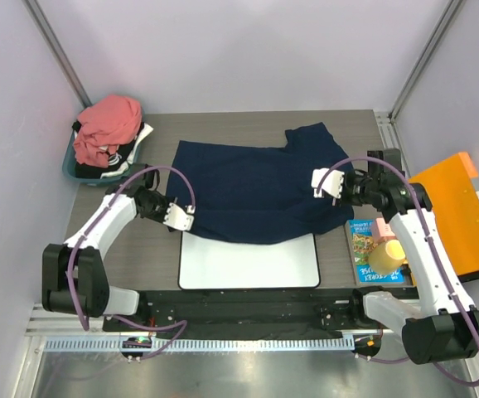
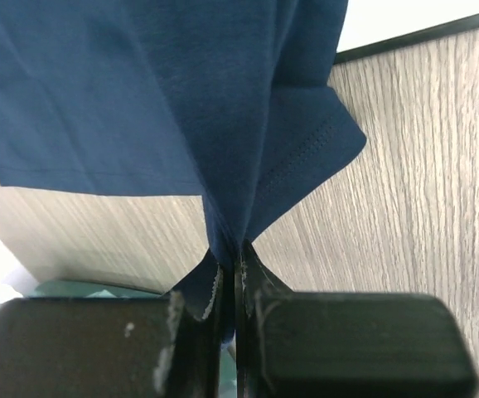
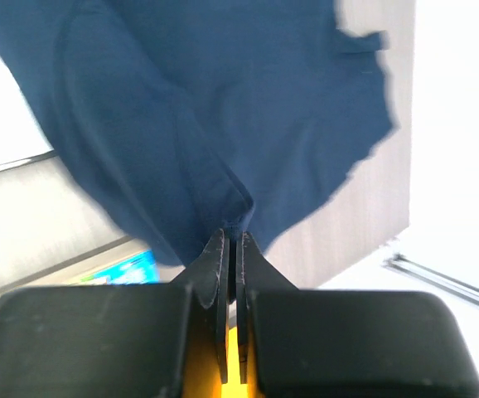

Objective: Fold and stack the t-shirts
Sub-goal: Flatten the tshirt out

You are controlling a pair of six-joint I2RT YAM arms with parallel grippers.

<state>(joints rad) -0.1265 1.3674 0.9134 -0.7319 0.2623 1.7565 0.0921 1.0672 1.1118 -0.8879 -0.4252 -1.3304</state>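
The navy blue t-shirt (image 1: 252, 186) lies spread across the table middle, its near edge over the white mat (image 1: 248, 264). My left gripper (image 1: 186, 217) is shut on the shirt's left near edge; the left wrist view shows the cloth (image 2: 181, 99) pinched between the jaws and lifted off the wood. My right gripper (image 1: 316, 184) is shut on the shirt's right side; the cloth (image 3: 198, 108) hangs from the jaws in the right wrist view. The salmon-pink t-shirt (image 1: 107, 124) is bunched on a basket at the back left.
The teal basket (image 1: 74, 170) holds other dark and white clothes under the pink shirt. An orange panel (image 1: 463, 211) lies at the right edge. A blue picture book (image 1: 362, 249) with a yellow cup (image 1: 386, 255) on it sits under my right arm.
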